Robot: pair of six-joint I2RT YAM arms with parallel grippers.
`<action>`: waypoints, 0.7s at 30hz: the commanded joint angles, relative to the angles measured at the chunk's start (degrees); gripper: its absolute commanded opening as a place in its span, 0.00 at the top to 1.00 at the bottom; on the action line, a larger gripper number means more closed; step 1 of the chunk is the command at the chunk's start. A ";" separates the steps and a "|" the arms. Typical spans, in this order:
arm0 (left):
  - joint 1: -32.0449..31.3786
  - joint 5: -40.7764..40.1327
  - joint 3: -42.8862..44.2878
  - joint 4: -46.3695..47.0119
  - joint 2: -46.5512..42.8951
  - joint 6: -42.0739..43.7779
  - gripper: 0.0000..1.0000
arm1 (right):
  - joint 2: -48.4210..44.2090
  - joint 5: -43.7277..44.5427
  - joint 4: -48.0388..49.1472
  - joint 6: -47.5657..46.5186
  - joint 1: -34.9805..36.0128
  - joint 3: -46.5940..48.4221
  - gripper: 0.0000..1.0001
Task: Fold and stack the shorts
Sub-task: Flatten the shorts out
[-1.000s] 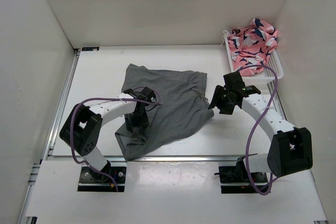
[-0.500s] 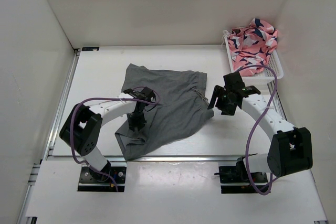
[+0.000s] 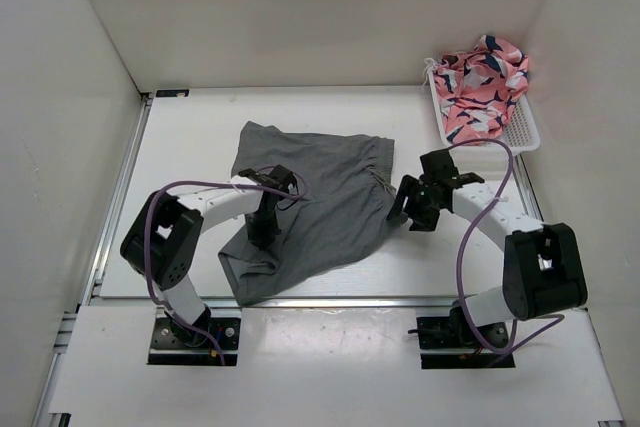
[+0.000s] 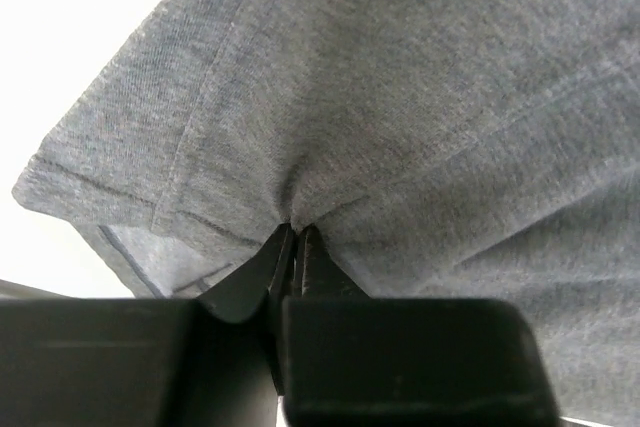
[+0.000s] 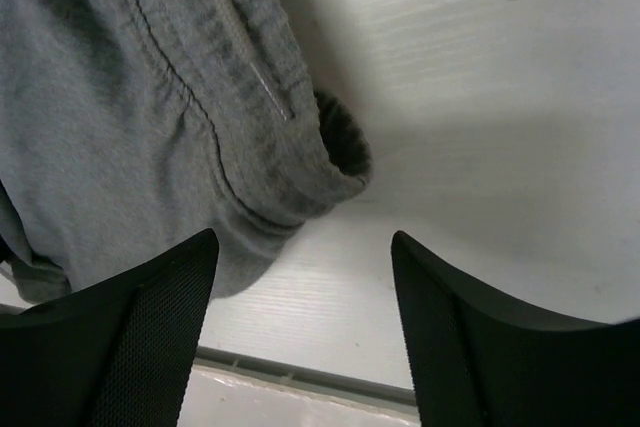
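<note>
Two grippers are at the white table (image 3: 190, 147) in the top view, where the shorts (image 3: 330, 197) lie spread and somewhat rumpled across its middle. The left gripper (image 3: 262, 230) is down on the near-left part of the grey fabric, and the right gripper (image 3: 408, 209) hangs at the garment's right edge. In the far right corner a white basket (image 3: 522, 135) holds a pink patterned cloth (image 3: 482, 79), well apart from the shorts. In the left wrist view the left gripper (image 4: 295, 239) has its jaws pressed together on a pinch of the shorts (image 4: 400, 97) — creases fan out from the tips, and a stitched hem runs off to the left with bare table beyond it. In the right wrist view the right gripper (image 5: 302, 247) stands with its jaws wide apart and nothing between them — its two black fingers (image 5: 150, 337) frame the rolled corner of the shorts (image 5: 130, 117), which lies on the table ahead of the gap and to its left.
</note>
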 commanded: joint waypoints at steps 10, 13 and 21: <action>4.39 -0.25 2.53 -1.60 -5.32 3.80 0.89 | 6.77 -0.08 6.16 1.11 -0.72 1.47 1.00; 4.92 -1.74 5.26 -5.29 -6.98 5.20 0.89 | 4.75 3.95 4.14 1.12 -0.72 1.47 1.00; 9.57 1.58 9.83 -7.16 -7.78 11.44 0.84 | 2.90 6.87 0.88 0.06 -0.72 2.00 1.00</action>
